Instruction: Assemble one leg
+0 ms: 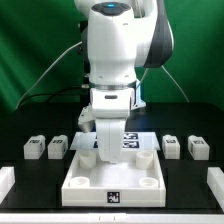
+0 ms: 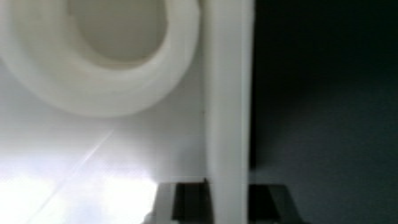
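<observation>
Jaws sit low at frame centre, over the back edge of the white tray part (image 1: 112,182); pinching, not spread. All 4 legs lie loose on the desk (image 1: 35,190), the nearest leg (image 1: 58,148) mid-left. No leg is fitted yet.

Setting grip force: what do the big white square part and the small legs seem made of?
Square part: apparently white plastic, matte; uniform colour, moulded round sockets. Legs: seemingly the same matte white plastic; blocky, evenly coloured.
</observation>
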